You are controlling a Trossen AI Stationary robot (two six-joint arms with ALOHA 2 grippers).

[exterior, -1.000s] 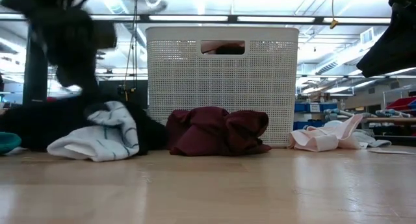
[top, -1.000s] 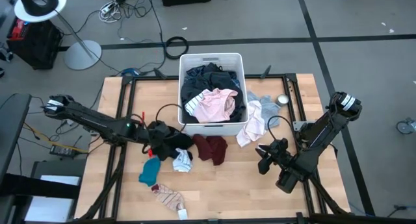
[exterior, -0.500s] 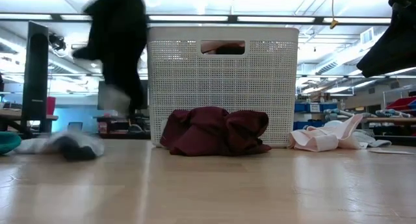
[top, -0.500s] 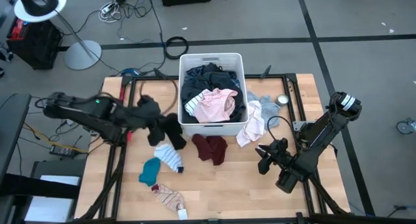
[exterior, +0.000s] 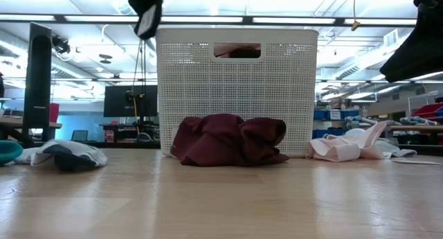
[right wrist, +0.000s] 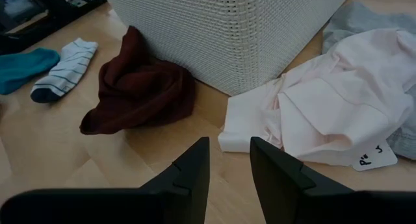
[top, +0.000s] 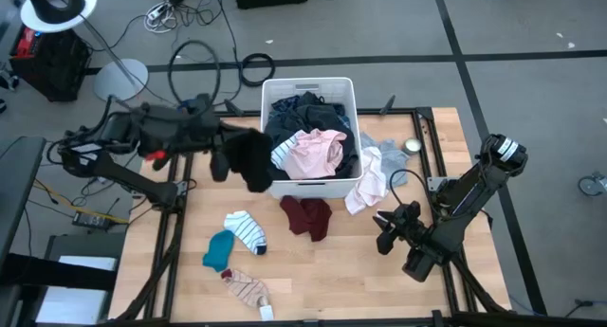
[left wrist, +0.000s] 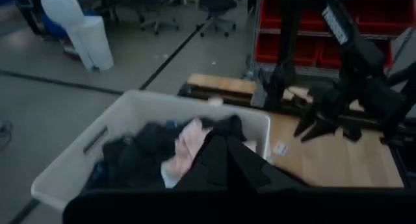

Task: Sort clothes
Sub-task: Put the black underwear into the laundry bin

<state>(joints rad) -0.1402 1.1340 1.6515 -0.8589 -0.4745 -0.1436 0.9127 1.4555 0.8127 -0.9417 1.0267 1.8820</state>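
Your left gripper [top: 226, 149] pinches a black garment [top: 250, 162] beside the basket [top: 344, 88]. Right gripper [top: 387, 229] waits, fingers part spread. Maroon piece [top: 309, 216], socks [top: 245, 229] and white shirt [top: 370, 185] still need sorting.

The left claw [top: 220, 149] is hidden by the black cloth [top: 248, 162] hanging from it, so its fingers cannot be seen in the high view. In the low view only the bottom tip of that cloth shows; the rest is cut off at the top edge. The white basket [exterior: 237, 90] hides the clothes inside it there. A teal sock [exterior: 7, 152] is cut off at the left edge. The right arm's dark shape [exterior: 415, 41] is cut off at the corner.
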